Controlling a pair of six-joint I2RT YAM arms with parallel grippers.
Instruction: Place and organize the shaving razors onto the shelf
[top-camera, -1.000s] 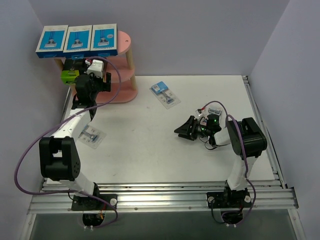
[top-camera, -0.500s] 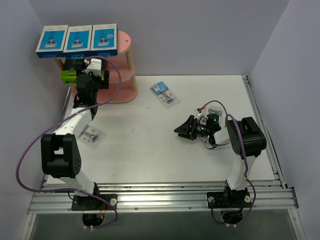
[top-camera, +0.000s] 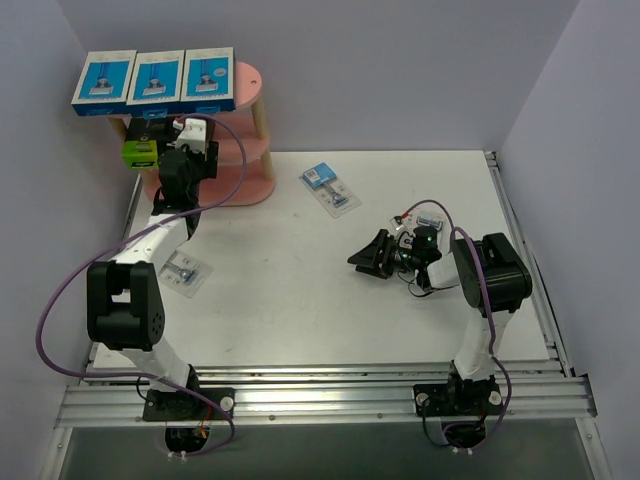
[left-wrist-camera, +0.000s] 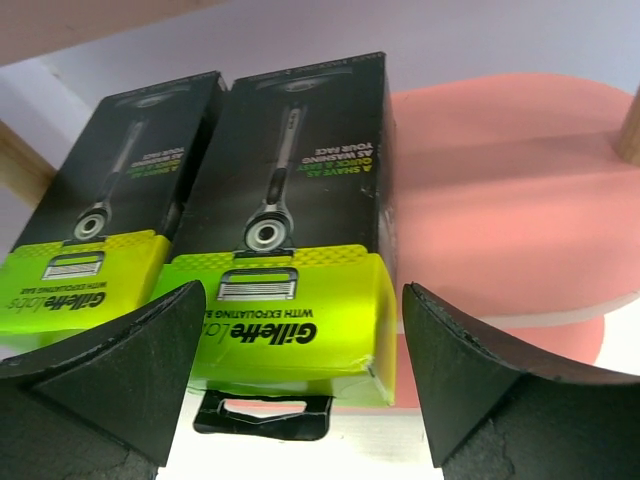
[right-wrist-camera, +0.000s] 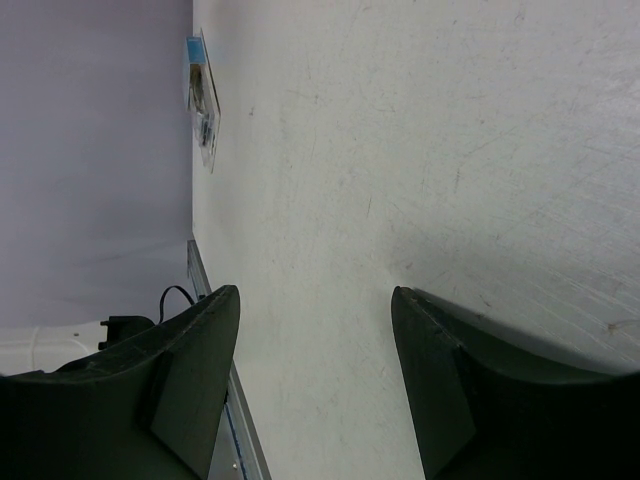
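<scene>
— Where have the razors got to?

— Three blue-and-white boxes (top-camera: 153, 80) lie side by side on the top board of the pink shelf (top-camera: 245, 95), which stands at the far left of the table (top-camera: 290, 310). Two black boxes (left-wrist-camera: 290, 170) with lime-green ends lie side by side on the middle board, and their green ends hang over its edge.

— And the small ones?

— Those are out on the table. One clear blister pack (top-camera: 330, 187) lies far of the centre, just right of the shelf. A second pack (top-camera: 183, 270) sits on the left, just beside the left arm. A third pack (top-camera: 430, 219) is on the right, just far of the right arm's wrist and partly hidden by its cable.

— What is the left gripper doing?

— The left gripper (left-wrist-camera: 302, 290) is up at the middle board with its jaws spread wide. They stand either side of the green end of the black box that lies next to the bare pink board. Whether a finger touches the box, I cannot tell.

— And the right gripper?

— The right gripper (right-wrist-camera: 315, 292) is released too. It sits low over bare table, right of centre, with nothing between its fingers — but close to the third pack.
</scene>
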